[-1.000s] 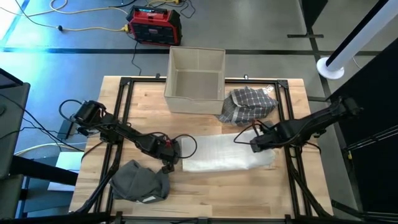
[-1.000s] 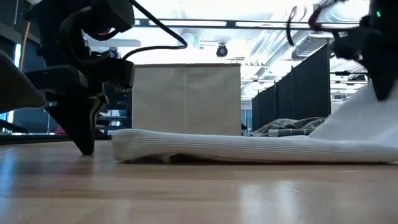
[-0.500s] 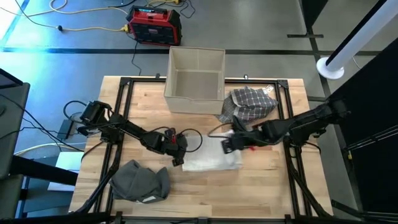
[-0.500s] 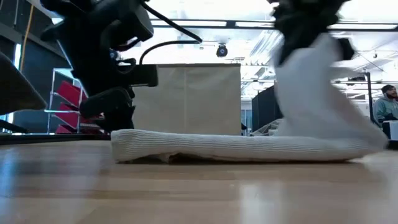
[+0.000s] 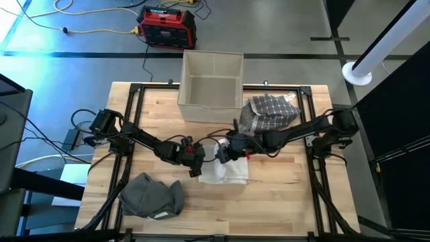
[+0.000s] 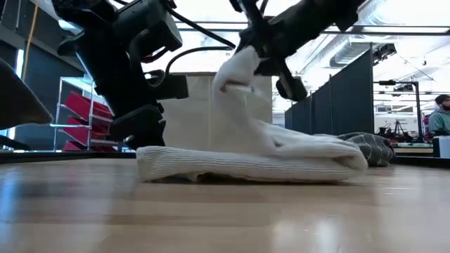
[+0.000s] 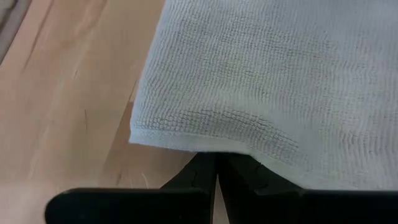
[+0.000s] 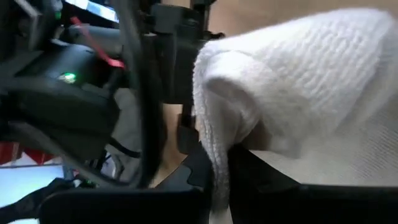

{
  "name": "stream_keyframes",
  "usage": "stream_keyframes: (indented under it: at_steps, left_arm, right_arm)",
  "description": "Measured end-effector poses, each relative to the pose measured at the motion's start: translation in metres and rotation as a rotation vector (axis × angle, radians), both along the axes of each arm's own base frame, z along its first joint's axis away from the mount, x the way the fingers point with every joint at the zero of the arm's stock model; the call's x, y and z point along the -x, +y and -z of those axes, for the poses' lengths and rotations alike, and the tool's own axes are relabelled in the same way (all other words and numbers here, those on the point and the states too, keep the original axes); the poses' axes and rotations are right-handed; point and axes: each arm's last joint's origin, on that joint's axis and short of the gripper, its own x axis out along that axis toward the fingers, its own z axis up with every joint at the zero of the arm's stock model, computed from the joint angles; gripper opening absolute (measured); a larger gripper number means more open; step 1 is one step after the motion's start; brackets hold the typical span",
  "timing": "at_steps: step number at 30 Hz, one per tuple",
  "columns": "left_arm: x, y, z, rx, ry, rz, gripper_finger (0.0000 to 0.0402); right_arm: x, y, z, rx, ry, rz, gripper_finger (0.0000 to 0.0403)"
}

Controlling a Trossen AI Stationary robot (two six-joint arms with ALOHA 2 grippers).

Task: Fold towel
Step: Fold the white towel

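The white towel lies doubled over at the middle of the wooden table. Its lower layer is flat on the wood and its upper end is raised. My right gripper has reached across from the right and is shut on that raised end, above the towel's left part. My left gripper is shut and slants down at the towel's left edge. In the left wrist view the hem covers its fingertips. My left gripper's shut fingers meet the towel's left edge, and their tips are hidden beneath the hem. Whether they pinch it or only lie under it, I cannot tell. My right gripper holds a thick fold of the towel's carried-over end between its two fingers, slanting down from the table's right. That end stands up off the lower layer, and the cloth slopes slack from it down to the fold.
A beige open box stands at the far edge, with a checked cloth to its right. A grey cloth lies near the front left. Black frame rails run along the table's sides. A person shows in the room behind.
My right gripper has swept toward the table's left edge and risen a little, carrying the towel's right end over the rest. The long strip is now doubled to about half its length, while its left end has stayed put. My left gripper has shifted right to that end.
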Motion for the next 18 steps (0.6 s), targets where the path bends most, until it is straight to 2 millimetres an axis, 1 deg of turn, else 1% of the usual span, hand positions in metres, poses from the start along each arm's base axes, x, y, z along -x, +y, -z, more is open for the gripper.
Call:
stream_keyframes:
  at_steps: [4,7,13,15,18]
  left_arm:
    - [0.000,0.000,0.000,0.009,0.001,-0.008,0.0007]
    - [0.001,0.000,-0.001,0.009,0.006,-0.005,0.0007]
    - [0.003,0.000,-0.004,0.007,0.021,0.005,0.0007]
    - [0.007,0.001,-0.008,0.005,0.042,0.007,0.0007]
    - [0.018,0.004,-0.019,-0.020,0.116,0.000,0.0007]
  right_arm:
    - [0.003,0.000,-0.004,0.008,0.003,-0.041,0.0169]
    - [0.014,-0.001,-0.017,0.026,0.017,-0.053,0.0184]
    - [0.054,0.005,-0.044,0.126,0.126,-0.071,0.0182]
    - [0.066,0.010,-0.046,0.152,0.182,-0.109,0.0176]
    - [0.078,0.019,-0.041,0.179,0.271,-0.160,0.0159]
